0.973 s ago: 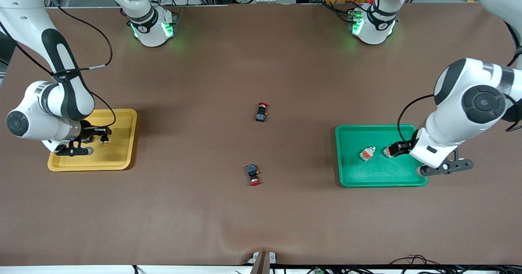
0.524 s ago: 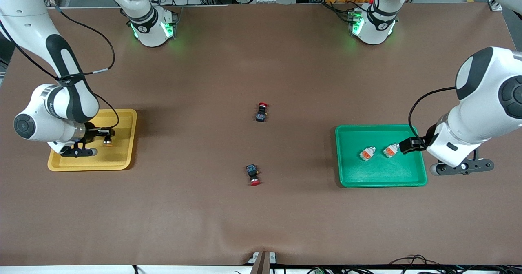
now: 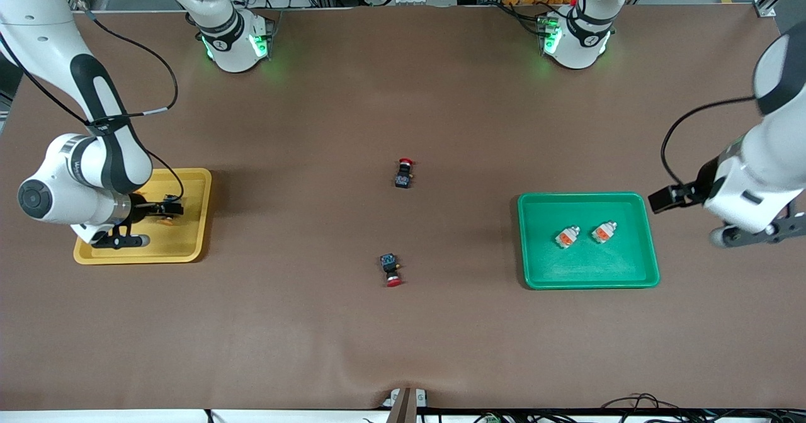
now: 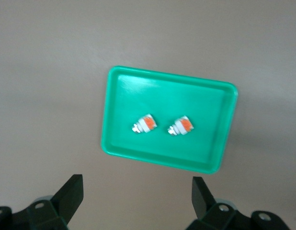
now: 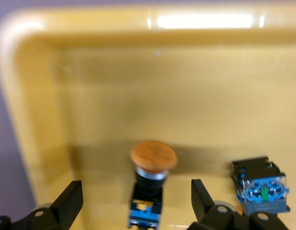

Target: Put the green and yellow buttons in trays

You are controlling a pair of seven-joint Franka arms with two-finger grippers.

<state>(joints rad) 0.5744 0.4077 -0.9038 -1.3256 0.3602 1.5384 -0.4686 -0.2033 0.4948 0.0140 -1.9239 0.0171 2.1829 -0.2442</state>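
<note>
Brown, matte worktop (image 3: pixel 352 95), faintly creased along the edge nearest the front camera.

Toward the right arm's end: shallow yellow tray (image 3: pixel 192 184), glossy plastic, rounded corners, raised rim. Inside it, two black-bodied buttons: one with a domed orange-yellow cap (image 5: pixel 153 157), lying between the parted fingers; a second (image 5: pixel 259 184) just beside it, showing its blue-and-black terminal end with a small green dot. Right gripper (image 5: pixel 134 203) low over the tray, fingers spread wide on either side of the capped button, touching nothing visible.

Toward the left arm's end: green tray (image 3: pixel 635 201), same rounded shape, smooth and shiny. Two pale blocks with orange faces in it, side by side yet apart: one (image 3: pixel 566 237) toward the tray's middle, the other (image 3: pixel 603 232) nearer the left arm's end. Left gripper (image 4: pixel 137 199) raised high over the worktop beside the green tray, fingers spread wide, empty.

On the bare middle of the worktop, well apart from both trays, two red-capped black buttons: one (image 3: pixel 403 174) farther from the front camera, one (image 3: pixel 391 269) nearer.
</note>
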